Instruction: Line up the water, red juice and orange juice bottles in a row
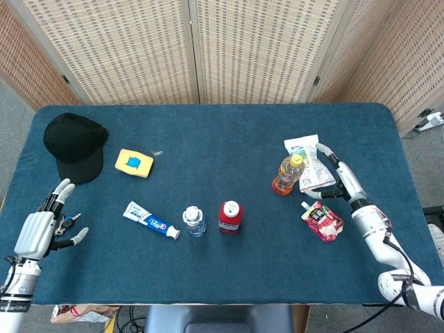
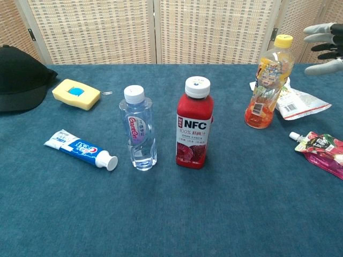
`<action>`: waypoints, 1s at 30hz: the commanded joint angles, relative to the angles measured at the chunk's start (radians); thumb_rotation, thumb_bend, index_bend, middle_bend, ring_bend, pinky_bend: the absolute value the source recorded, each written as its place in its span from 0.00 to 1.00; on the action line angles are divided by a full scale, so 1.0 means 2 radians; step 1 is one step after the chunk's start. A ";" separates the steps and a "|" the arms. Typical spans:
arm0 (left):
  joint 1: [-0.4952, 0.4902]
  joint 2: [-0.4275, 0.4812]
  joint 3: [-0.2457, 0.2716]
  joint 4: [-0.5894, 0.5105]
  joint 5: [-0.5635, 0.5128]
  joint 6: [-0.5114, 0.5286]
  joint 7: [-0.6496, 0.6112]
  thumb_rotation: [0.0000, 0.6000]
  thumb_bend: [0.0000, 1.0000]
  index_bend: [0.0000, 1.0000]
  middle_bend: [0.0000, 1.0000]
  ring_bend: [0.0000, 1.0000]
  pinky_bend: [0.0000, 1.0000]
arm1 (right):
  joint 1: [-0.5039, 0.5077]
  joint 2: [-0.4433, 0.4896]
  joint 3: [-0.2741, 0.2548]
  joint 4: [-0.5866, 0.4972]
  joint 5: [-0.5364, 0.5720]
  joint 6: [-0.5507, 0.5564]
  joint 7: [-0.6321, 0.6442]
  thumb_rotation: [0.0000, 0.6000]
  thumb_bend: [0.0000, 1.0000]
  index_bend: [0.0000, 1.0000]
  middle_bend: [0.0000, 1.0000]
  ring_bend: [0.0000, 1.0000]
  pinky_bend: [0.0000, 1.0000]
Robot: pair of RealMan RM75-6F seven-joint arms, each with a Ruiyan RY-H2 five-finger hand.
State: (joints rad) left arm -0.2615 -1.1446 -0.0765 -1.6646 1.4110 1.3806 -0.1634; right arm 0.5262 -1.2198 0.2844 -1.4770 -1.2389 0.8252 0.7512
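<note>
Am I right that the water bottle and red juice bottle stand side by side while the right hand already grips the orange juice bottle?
Not quite. The water bottle and red juice bottle do stand side by side, but the right hand is open beside the orange juice bottle, not gripping it, as the head view shows.

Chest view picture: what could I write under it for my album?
Water bottle and red juice bottle stand together while an open right hand nears the orange juice bottle.

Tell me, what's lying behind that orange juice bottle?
A white snack packet lies flat behind the orange juice bottle, on the blue table. The bottle hides part of the packet's left side in the chest view, so I cannot tell if they touch.
</note>
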 commanded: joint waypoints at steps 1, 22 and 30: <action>0.001 0.001 -0.001 0.000 -0.002 -0.001 -0.001 1.00 0.20 0.01 0.00 0.03 0.18 | 0.019 -0.018 0.004 0.022 0.005 -0.023 0.006 1.00 0.05 0.00 0.00 0.00 0.00; -0.003 0.006 -0.003 0.010 0.007 -0.027 -0.029 1.00 0.20 0.01 0.00 0.03 0.18 | 0.073 -0.109 0.006 0.126 0.008 -0.079 0.026 1.00 0.25 0.11 0.19 0.05 0.10; -0.005 0.006 -0.004 0.015 0.013 -0.031 -0.036 1.00 0.20 0.01 0.00 0.03 0.18 | 0.073 -0.123 0.008 0.143 -0.001 -0.069 0.044 1.00 0.38 0.31 0.30 0.18 0.23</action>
State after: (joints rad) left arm -0.2718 -1.1331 -0.0838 -1.6342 1.4369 1.3195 -0.2352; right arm 0.6729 -1.4633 0.3006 -1.1935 -1.2383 0.6833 0.8361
